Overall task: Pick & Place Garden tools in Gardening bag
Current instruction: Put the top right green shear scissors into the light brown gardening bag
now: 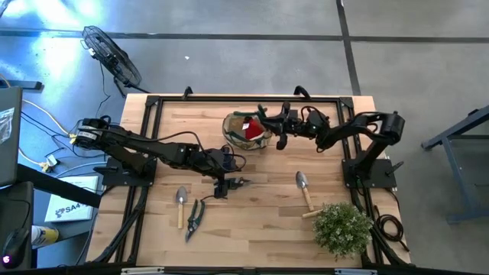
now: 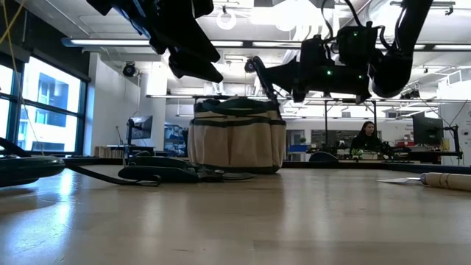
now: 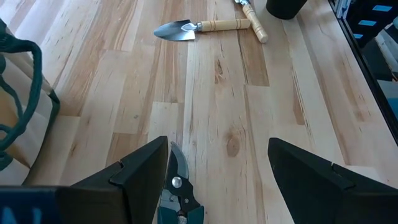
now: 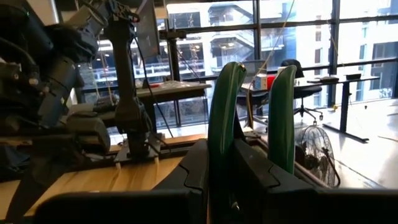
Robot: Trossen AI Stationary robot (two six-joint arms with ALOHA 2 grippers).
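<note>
Two green shear handles [image 4: 249,118] upright between right fingers [image 4: 186,174]

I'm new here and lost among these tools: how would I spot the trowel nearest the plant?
Find the bushy green plant at the table's corner under the right arm. Just beside it lies a trowel, metal blade and pale wooden handle. The other trowel lies beside pruning shears.

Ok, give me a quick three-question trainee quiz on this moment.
1. True or false: the left claw is shut on a trowel.
2. What does the right claw hold? A) green-handled shears B) a trowel C) the plant
3. Fill in: the red glove lies inside the ____.
Key: 1 false, it is open over dark shears; 2 A; 3 gardening bag.
</note>
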